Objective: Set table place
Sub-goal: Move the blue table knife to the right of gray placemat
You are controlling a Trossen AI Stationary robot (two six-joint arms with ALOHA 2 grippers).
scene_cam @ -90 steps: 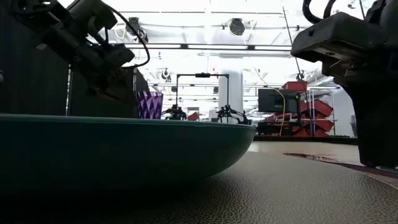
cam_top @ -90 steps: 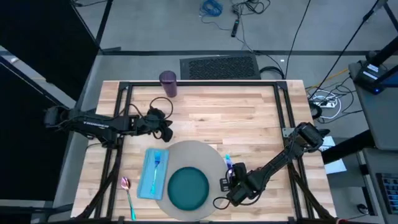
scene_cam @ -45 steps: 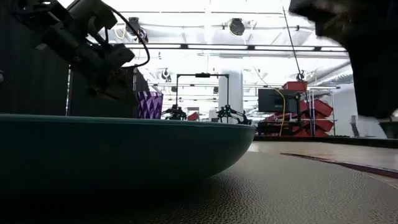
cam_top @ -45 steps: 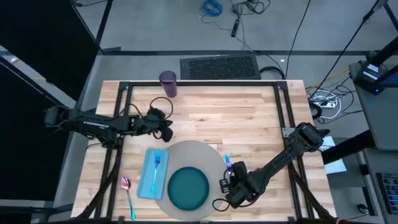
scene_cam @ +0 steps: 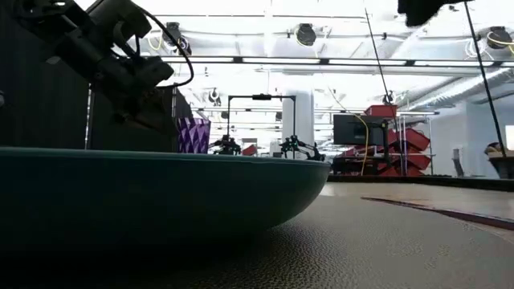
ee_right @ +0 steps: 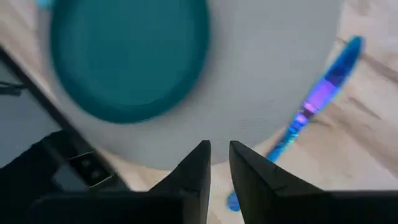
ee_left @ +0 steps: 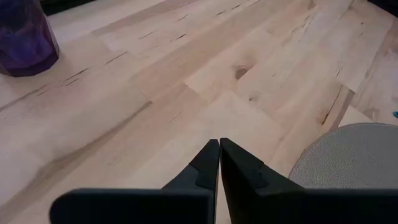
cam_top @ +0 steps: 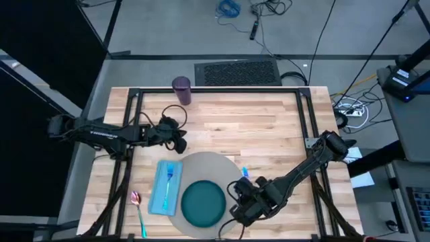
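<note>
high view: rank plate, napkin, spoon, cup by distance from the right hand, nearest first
From the right hand, over the grey mat's right part:
1. Teal plate, just to its left on the mat.
2. Light blue napkin, left of the plate.
3. Spoon, near the table's left front edge.
4. Purple cup, at the far edge.

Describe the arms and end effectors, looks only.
Both arms are dark, near black, with slim segmented links. The left arm carries pale lettering and a black cable looping near its wrist. Each end effector, left and right, has two dark, wedge-shaped fingers tapering to tips.
</note>
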